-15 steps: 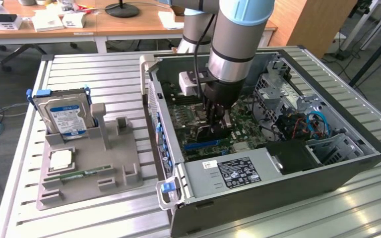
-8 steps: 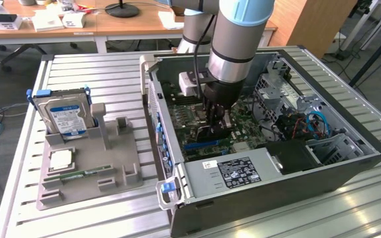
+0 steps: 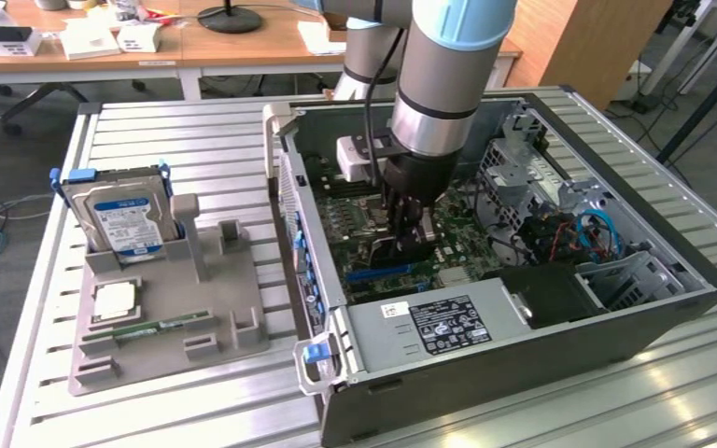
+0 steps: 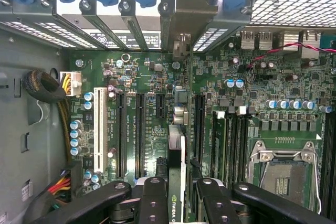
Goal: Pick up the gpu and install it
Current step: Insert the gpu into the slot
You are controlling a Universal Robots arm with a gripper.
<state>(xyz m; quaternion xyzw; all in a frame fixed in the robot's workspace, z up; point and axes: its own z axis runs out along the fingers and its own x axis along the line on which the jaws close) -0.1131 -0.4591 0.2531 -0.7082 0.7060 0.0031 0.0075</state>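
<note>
Inside the open computer case [image 3: 657, 308], my gripper [image 3: 405, 227] reaches down over the green motherboard [image 3: 458, 238]. It is shut on the gpu [image 3: 399, 254], a dark thin card held on edge just above the board. In the wrist view the gpu [image 4: 177, 145] runs edge-on between my black fingers [image 4: 152, 198], with a green logo near them. Its metal bracket [image 4: 190, 9] lies at the case's rear slot openings. The card lines up among the long black expansion slots [image 4: 140, 129]. Whether it is seated in a slot I cannot tell.
On the exterior view's left, a grey holder [image 3: 209, 299] carries a silver hard drive with a blue label [image 3: 119, 219], a square chip [image 3: 116, 301] and a green memory stick [image 3: 147, 329]. The power supply [image 3: 440, 322], drive cage and cables [image 3: 589, 233] crowd the case. A processor socket [image 4: 283, 169] lies beside the slots.
</note>
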